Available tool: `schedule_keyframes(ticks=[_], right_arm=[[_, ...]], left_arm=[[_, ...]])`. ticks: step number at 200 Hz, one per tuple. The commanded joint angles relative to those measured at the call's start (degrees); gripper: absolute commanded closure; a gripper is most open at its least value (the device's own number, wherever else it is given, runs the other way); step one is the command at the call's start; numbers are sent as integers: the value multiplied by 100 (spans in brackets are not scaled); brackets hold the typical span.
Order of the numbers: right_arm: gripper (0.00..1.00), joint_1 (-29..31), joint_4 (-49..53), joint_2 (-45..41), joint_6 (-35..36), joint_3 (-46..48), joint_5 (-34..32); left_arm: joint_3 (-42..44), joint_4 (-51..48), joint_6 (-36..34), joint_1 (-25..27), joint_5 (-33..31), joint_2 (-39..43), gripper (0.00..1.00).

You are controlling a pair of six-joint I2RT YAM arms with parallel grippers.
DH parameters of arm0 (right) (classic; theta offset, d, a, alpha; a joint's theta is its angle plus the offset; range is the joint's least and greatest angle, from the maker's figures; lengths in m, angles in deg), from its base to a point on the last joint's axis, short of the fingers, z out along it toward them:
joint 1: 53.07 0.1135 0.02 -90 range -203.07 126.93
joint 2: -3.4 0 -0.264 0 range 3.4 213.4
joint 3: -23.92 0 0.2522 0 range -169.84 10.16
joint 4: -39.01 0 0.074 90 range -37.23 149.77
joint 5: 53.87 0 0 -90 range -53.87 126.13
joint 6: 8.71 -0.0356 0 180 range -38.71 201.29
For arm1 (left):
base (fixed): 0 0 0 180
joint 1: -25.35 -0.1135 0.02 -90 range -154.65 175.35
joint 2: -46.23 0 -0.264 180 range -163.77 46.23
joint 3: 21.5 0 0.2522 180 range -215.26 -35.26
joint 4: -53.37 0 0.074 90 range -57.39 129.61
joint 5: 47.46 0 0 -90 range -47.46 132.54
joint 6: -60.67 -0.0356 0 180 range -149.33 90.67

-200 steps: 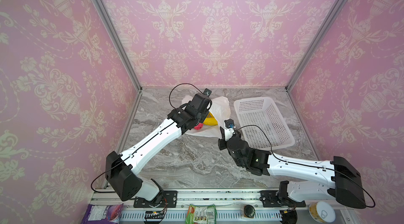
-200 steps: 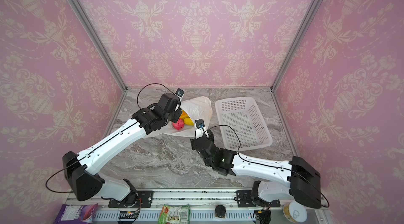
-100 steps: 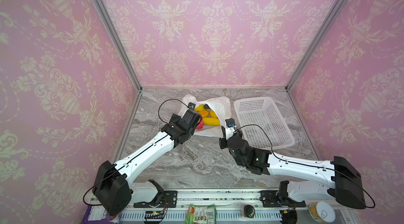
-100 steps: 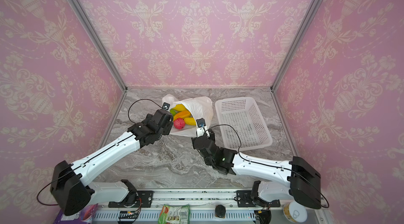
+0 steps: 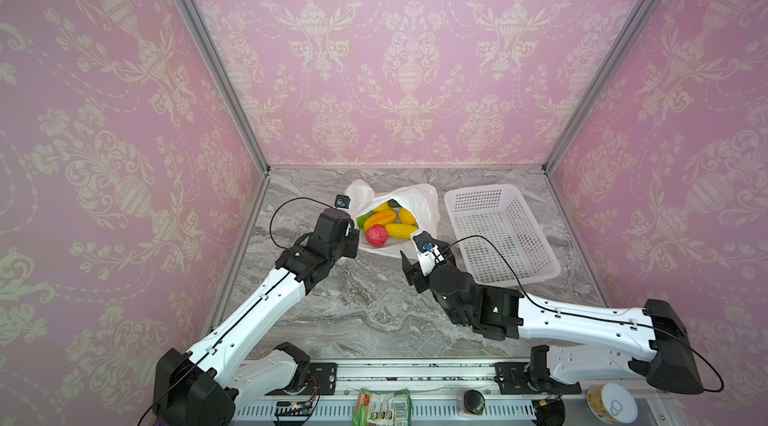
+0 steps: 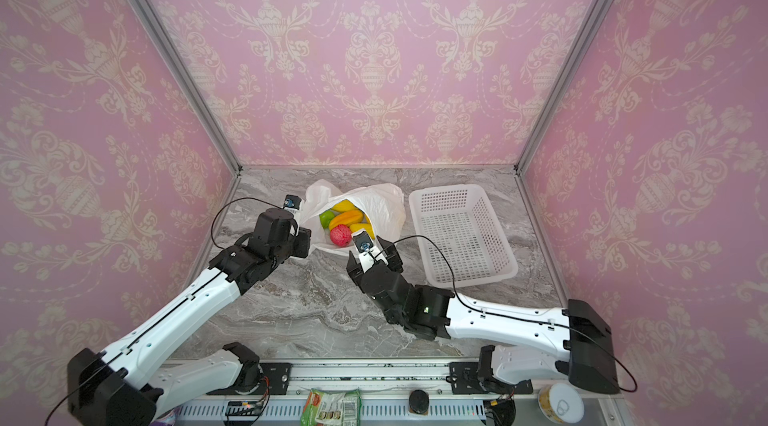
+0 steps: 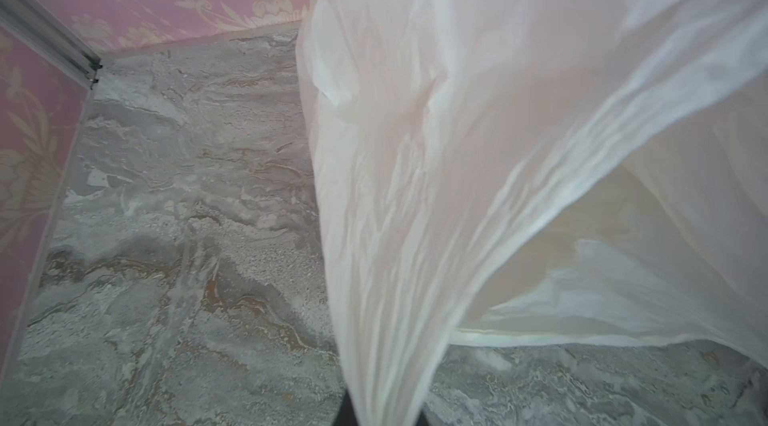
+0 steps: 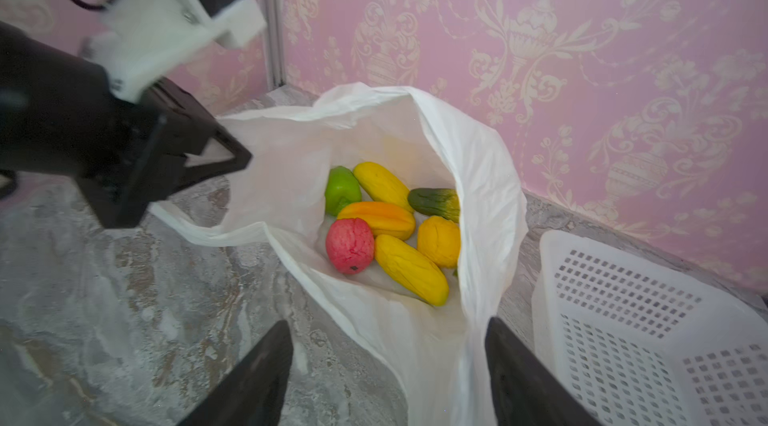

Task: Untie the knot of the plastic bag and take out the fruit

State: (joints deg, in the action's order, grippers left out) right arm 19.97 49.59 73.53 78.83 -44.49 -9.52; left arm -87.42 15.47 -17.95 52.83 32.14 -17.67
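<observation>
Since the earlier frames, the left gripper has been drawn back from above the bag to the left of its mouth, the mouth has been pulled open, and the right gripper has been released from a closed state.

1. Left gripper: closed on the left edge of the bag. In the left wrist view the thin white plastic is gathered to a narrow strip that ends between the fingers.
2. Right gripper: jaws set wide apart. In the right wrist view a fold of the bag passes between the fingers, but it is not clamped.
3. Bag: laid on the marble table, just beside the white basket. Its long axis runs from front to back; the closed end is turned toward the back wall and the open mouth toward the two arms.
4. Fruit: all held inside the bag, near the mouth. A pink-red piece lies nearest the opening, with a green apple behind it. The yellow oblong pieces are laid slantwise across the bag.
</observation>
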Motion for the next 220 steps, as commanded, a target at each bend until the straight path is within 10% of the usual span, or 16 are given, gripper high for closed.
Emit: schedule_keyframes(ticks=[1, 76, 160, 220], right_arm=[[38, 477, 624, 142, 685, -929, 132], [70, 2, -71, 2055, -1376, -1332, 498], [64, -1287, 246, 3495, -2217, -1802, 1088], [36, -1360, -445, 4105, -2833, -1219, 875]], left_arm=[[84, 234, 135, -13, 525, -176, 100], [321, 212, 313, -38, 100, 202, 100], [863, 823, 44, -59, 75, 867, 100], [822, 674, -52, -63, -562, 914, 100]])
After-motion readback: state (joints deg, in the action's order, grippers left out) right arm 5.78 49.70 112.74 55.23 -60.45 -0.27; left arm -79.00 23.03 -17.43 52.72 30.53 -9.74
